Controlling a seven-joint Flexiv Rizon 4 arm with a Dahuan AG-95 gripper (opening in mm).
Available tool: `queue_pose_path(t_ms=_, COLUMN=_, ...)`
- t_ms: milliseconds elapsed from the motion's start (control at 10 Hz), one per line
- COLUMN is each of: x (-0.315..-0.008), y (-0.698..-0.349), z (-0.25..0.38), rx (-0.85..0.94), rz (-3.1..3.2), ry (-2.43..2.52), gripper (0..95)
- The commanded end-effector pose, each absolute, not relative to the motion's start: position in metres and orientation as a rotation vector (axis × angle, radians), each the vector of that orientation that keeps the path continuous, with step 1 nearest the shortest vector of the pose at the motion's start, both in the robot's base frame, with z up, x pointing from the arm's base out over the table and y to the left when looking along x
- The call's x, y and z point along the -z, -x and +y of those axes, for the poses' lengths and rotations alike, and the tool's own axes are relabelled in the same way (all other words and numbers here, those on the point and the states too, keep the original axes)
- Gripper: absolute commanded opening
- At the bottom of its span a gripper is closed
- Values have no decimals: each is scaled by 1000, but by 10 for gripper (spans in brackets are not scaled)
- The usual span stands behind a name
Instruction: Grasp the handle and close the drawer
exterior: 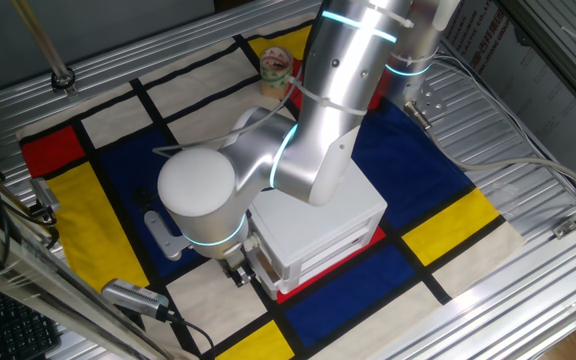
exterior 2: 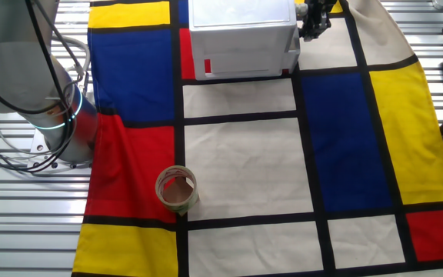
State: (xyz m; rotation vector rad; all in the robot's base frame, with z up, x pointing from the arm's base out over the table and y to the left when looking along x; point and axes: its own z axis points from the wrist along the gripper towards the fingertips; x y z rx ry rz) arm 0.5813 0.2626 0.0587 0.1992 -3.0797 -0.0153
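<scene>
Your drawer sat in the white cabinet, its front facing the near-left corner of the cloth, and the handle itself was hidden behind the tool. Your gripper was right at that front; in the other fixed view its dark fingers hung beside the cabinet's right edge, but you could not tell how far apart they stood or whether they held anything. The cabinet rested on a checked cloth of red, blue, yellow and cream, laid over a ribbed metal table. A small round cup stood well apart.
</scene>
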Motion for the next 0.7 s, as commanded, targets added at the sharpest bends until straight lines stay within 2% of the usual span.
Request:
queue_pose_path(t_ms=100, x=-58, y=-582, z=263, rx=12, rz=-3085, ry=-206, gripper=380)
queue_pose_path(t_ms=700, x=-57, y=-583, z=263, rx=11, rz=-3088, ry=-205, gripper=380)
